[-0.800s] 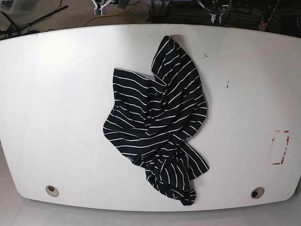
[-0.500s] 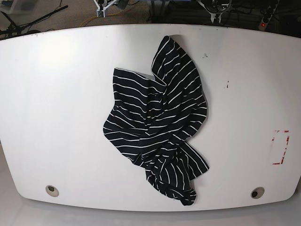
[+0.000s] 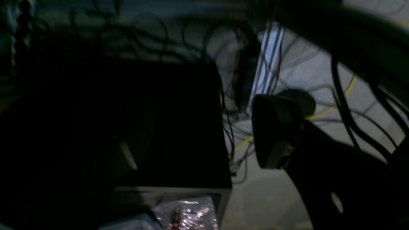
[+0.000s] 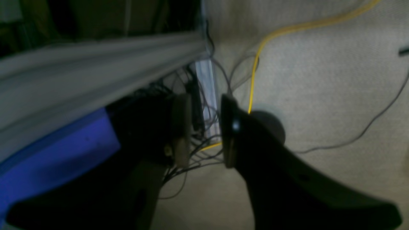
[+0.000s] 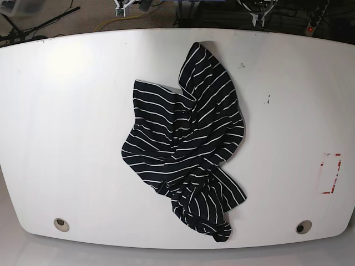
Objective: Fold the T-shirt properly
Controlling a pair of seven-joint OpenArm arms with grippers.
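The T-shirt [image 5: 188, 144], dark with thin white stripes, lies crumpled in a twisted heap at the middle of the white table [image 5: 66, 111], seen only in the base view. Neither gripper is near it; only small pale bits of arm hardware [image 5: 258, 10] peek in at the far top edge. In the right wrist view my right gripper [image 4: 204, 105] hangs over carpet and cables, its jaws a narrow gap apart with nothing between them. The left wrist view is very dark: my left gripper [image 3: 198, 131] shows one finger [image 3: 271, 131] clearly, far from the dim other side, and holds nothing.
Two round holes [image 5: 61, 224] [image 5: 303, 226] sit near the table's front edge. A red-marked rectangle [image 5: 331, 173] lies at the right. Beyond the table, a yellow cable [image 4: 255, 64] and dark wires cross the floor beside a dark box [image 3: 143, 127].
The pale arm parts at the top edge of the base view have drawn further back, showing less. The T-shirt has not moved.
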